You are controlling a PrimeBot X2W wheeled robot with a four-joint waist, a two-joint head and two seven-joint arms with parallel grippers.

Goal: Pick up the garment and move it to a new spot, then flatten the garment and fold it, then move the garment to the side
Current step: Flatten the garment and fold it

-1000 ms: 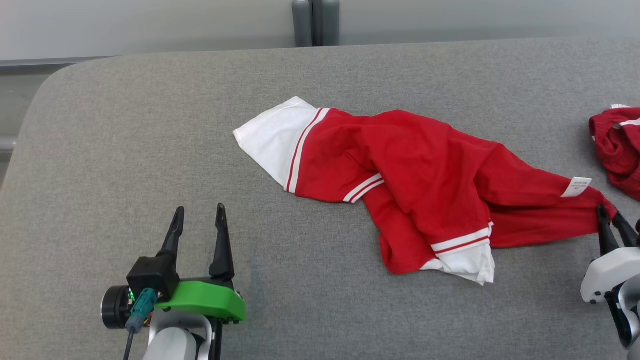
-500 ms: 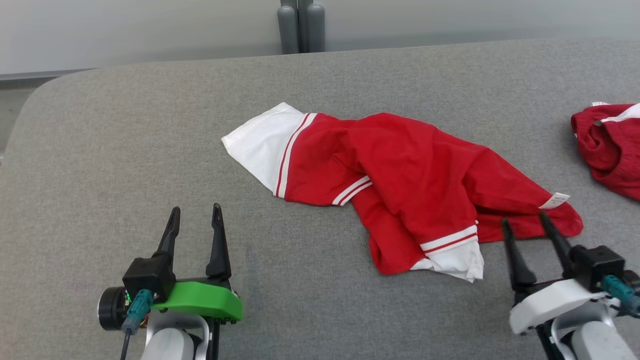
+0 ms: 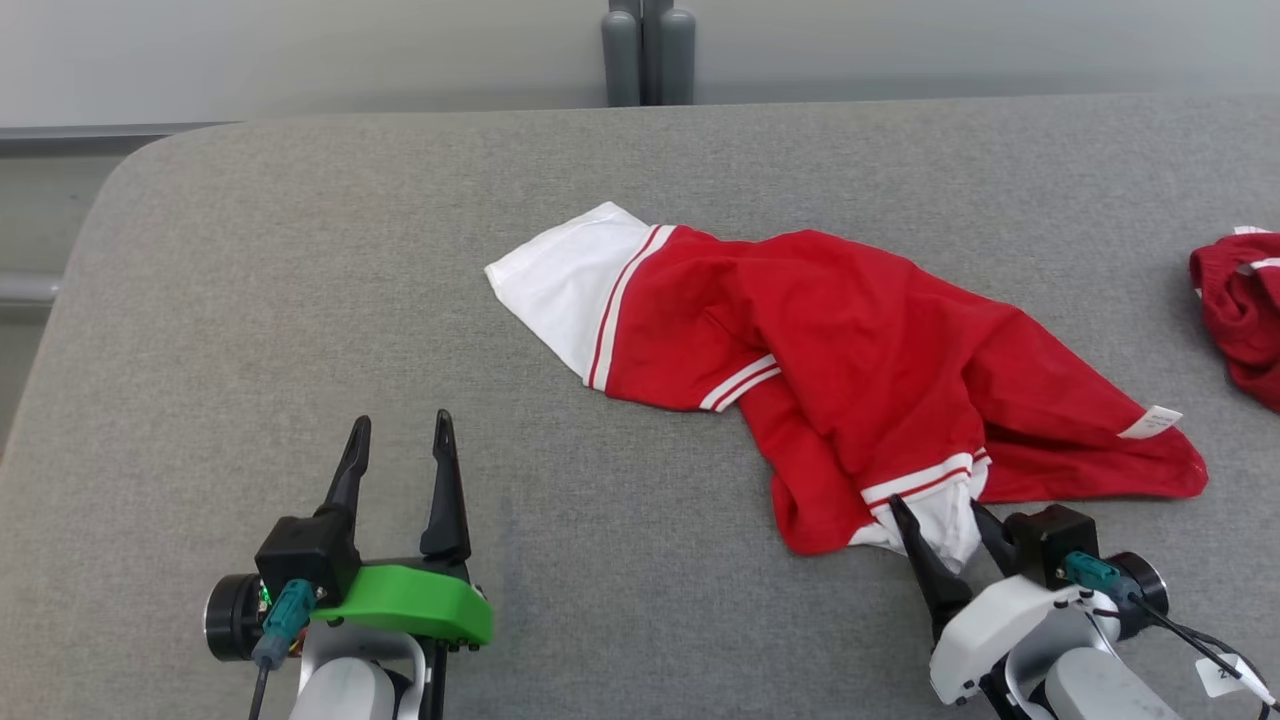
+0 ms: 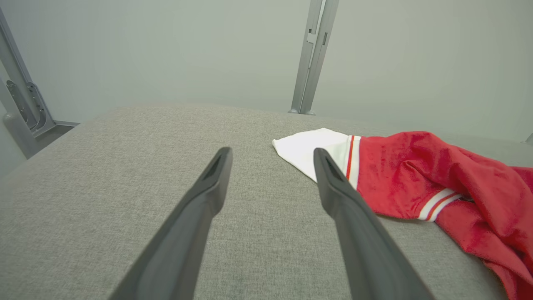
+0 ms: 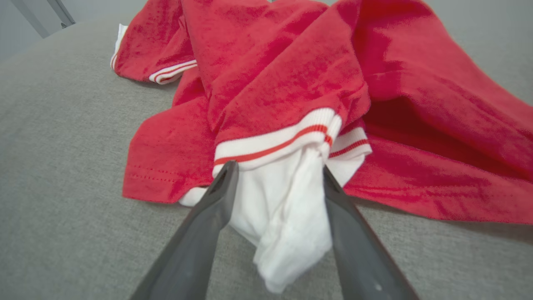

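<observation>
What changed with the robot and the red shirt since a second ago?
The right end effector let go of the red garment at its right tip, moved left, and now straddles its white sleeve end, fingers open. The left end effector stayed open in place; the garment stayed crumpled.

Garment (image 3: 860,370) ctr of table (image 3: 300,300); right hand (image 3: 934,504) astride nr sleeve (image 3: 925,488), left hand (image 3: 400,417) well apart.

White tag (image 3: 1150,421) on garment (image 3: 860,350): print illegible.
</observation>
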